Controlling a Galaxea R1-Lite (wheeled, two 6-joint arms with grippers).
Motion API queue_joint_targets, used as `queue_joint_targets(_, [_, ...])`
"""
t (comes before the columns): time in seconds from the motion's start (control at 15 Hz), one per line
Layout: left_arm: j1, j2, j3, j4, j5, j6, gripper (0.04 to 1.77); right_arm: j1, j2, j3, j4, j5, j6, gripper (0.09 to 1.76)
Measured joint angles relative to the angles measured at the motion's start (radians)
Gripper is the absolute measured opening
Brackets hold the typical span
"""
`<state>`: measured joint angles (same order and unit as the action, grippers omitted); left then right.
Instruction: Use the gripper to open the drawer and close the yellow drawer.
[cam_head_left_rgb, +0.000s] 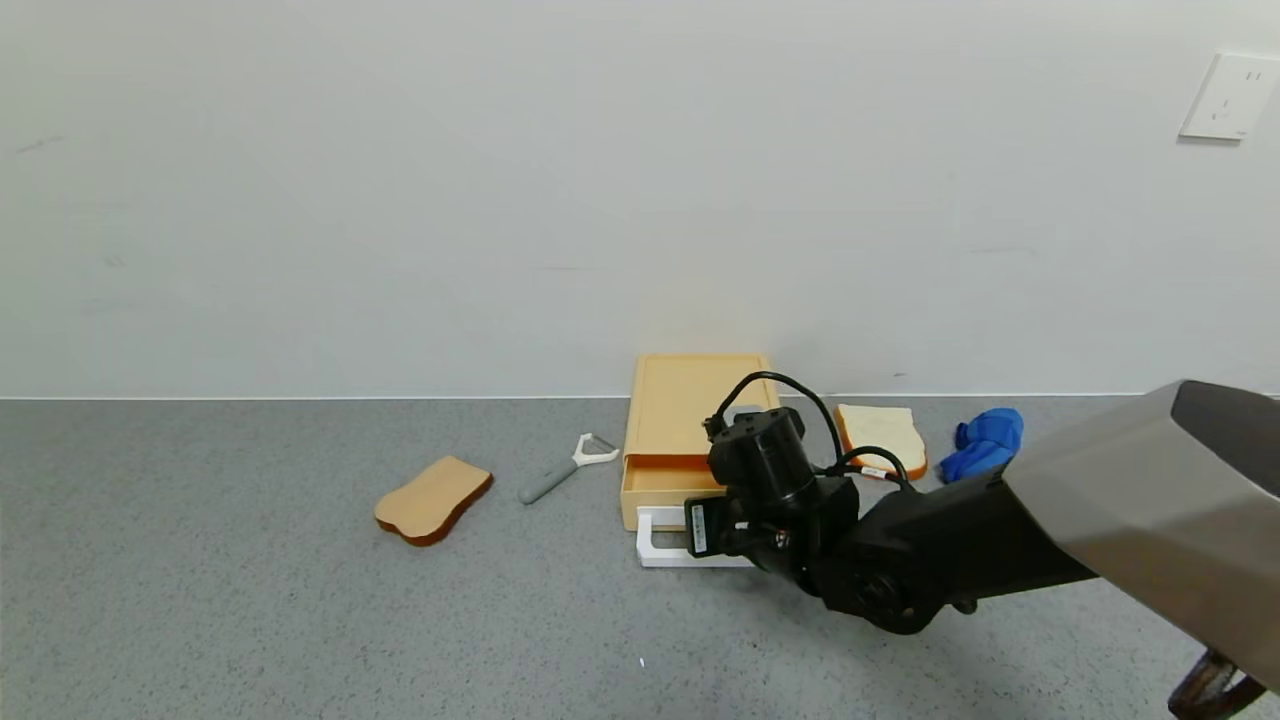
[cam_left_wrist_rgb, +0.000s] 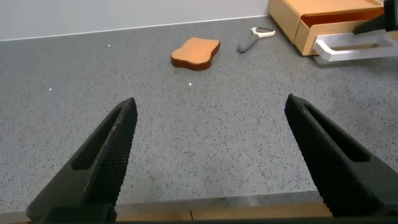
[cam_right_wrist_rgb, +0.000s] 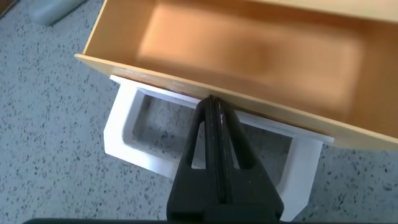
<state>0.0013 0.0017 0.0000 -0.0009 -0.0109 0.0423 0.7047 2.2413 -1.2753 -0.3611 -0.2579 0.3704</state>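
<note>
The right gripper (cam_right_wrist_rgb: 214, 115) had its fingers pressed together, tips reaching over the white handle (cam_right_wrist_rgb: 134, 134) (nothing clamped between them). Just beyond the tips lay the front edge of the yellow drawer (cam_right_wrist_rgb: 249, 56), its tray slid partly out and empty. To close it well, the tips probably needed to bear squarely on that front edge near its middle and push straight toward the wall, low and level, so the tray wouldn't skew. Farther off, the left gripper (cam_left_wrist_rgb: 208, 162) hung parked over the counter (cam_left_wrist_rgb: 186, 124), fingers wide apart.
</note>
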Motion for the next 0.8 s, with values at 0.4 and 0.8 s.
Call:
queue_joint_targets(0.4, [0.000,0.000,0.000,0.001,0.000,0.000,1.72,-0.027,0.056,-0.097,0.001,0.001,-0.030,0.11])
queue_joint_targets(0.8, [0.000,0.000,0.000,0.001,0.000,0.000,1.72,-0.043,0.097,-0.158,0.003,0.003,-0.048,0.12])
